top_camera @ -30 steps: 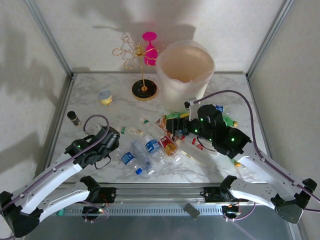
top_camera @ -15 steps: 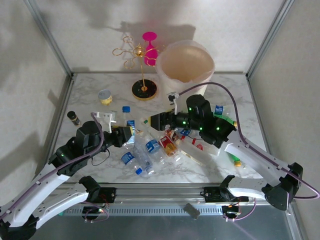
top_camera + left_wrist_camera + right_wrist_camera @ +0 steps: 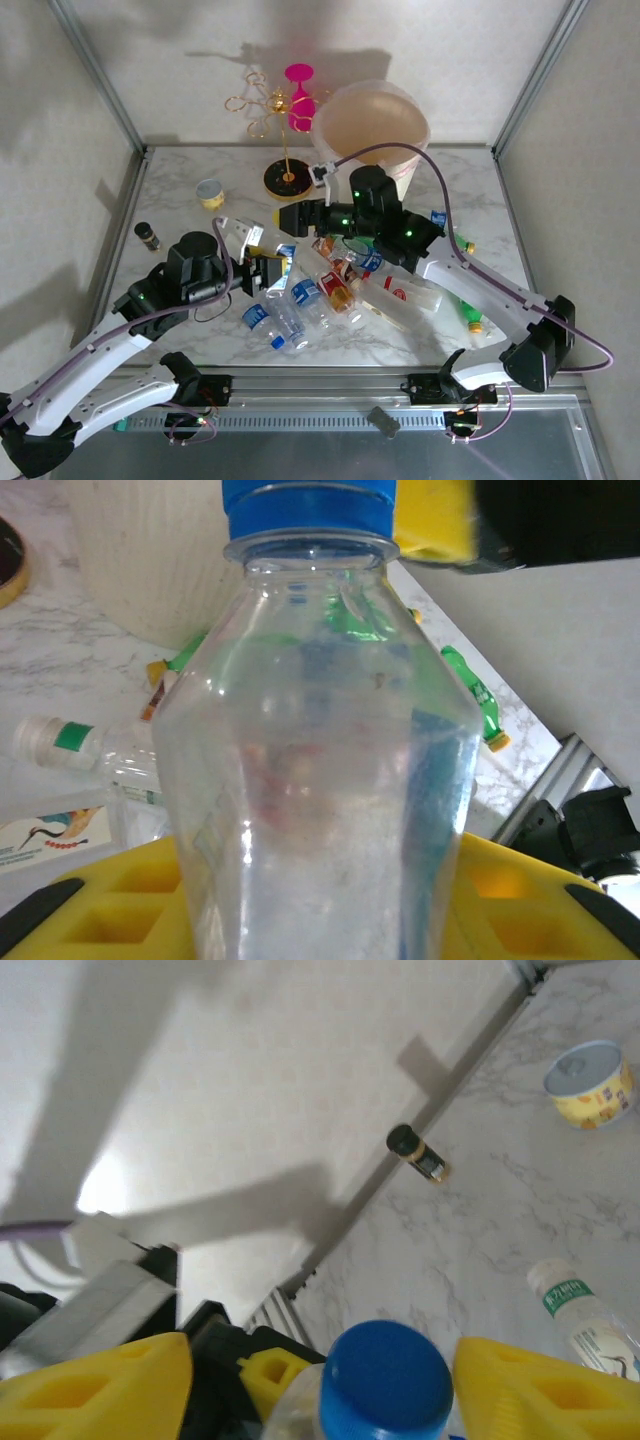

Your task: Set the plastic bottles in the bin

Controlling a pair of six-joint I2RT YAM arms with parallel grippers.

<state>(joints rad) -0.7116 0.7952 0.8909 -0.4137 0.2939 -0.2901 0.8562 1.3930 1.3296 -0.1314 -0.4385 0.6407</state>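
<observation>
Left pincer (image 3: pixel 266 270) has risen off tabletop (image 3: pixel 170 200), clenched on clear bottle (image 3: pixel 320 780), blue cap (image 3: pixel 385 1380) upward. Right pincer (image 3: pixel 322 1375) has swung across to it. Jaws spread either side of cap, not yet gripping. Likely handover. Bin (image 3: pixel 325 120) lies beyond right pincer. Other bottles (image 3: pixel 330 290) lie beneath both pincers.

White arm links (image 3: pixel 100 348), black joints (image 3: pixel 195 262), purple cables (image 3: pixel 390 148), yellow pincer pads (image 3: pixel 100 1380)

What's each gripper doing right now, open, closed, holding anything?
Left gripper: closed on a clear blue-capped bottle.
Right gripper: open, straddling that bottle's blue cap, a gap on each side.
</observation>
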